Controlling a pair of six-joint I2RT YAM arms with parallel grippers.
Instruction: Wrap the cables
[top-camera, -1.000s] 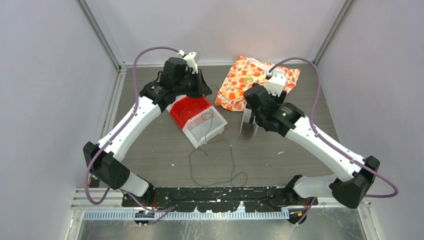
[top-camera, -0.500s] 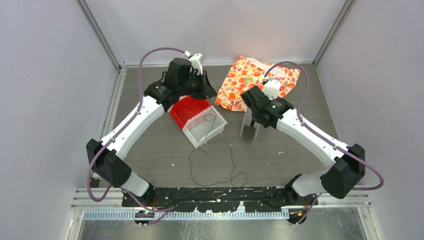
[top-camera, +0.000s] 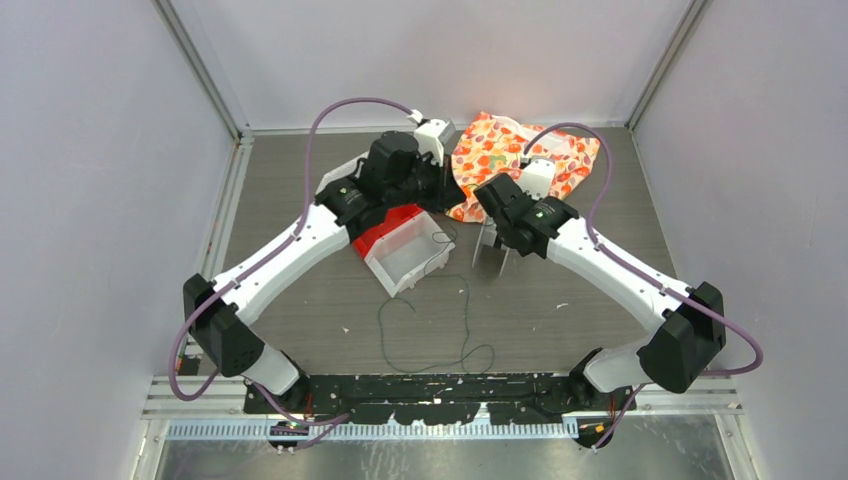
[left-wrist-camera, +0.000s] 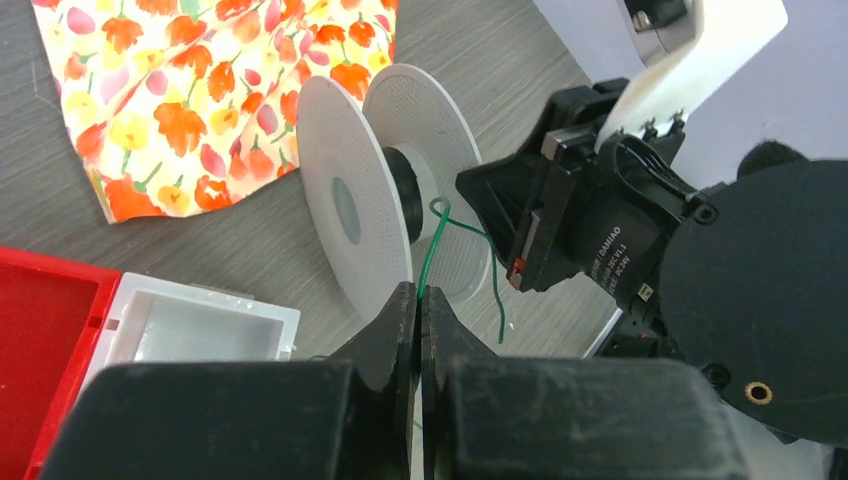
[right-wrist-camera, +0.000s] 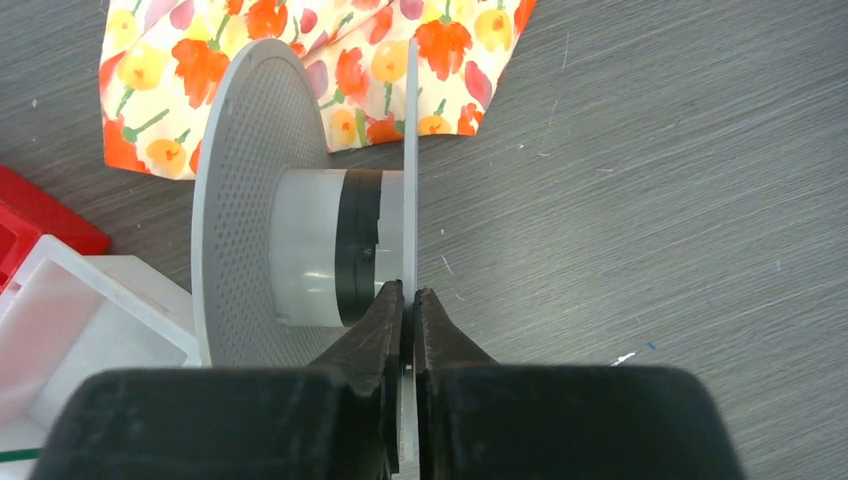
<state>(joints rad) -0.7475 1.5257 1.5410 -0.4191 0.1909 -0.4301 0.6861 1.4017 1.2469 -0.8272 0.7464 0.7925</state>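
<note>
The left arm (top-camera: 290, 250) has swung rightward off the red bin (top-camera: 388, 222) toward the middle of the table (top-camera: 550, 330). The left gripper (left-wrist-camera: 419, 312) has its jaws pressed together on the thin green cable (left-wrist-camera: 433, 255), whose free end curls up just in front of the spool's hub. The rest of the cable trails over the white bin (top-camera: 395, 265) and lies in a loose loop near the arm bases.

The spool (left-wrist-camera: 345, 215) stands on edge beside the flowered cloth (top-camera: 490, 150). The right gripper (right-wrist-camera: 408, 300), spread wide a second ago, is now closed, pinching the rim of one flange.

With the spool braced and the cable end brought up to its hub, winding looks ready to begin. Most of the length is not yet wound.
</note>
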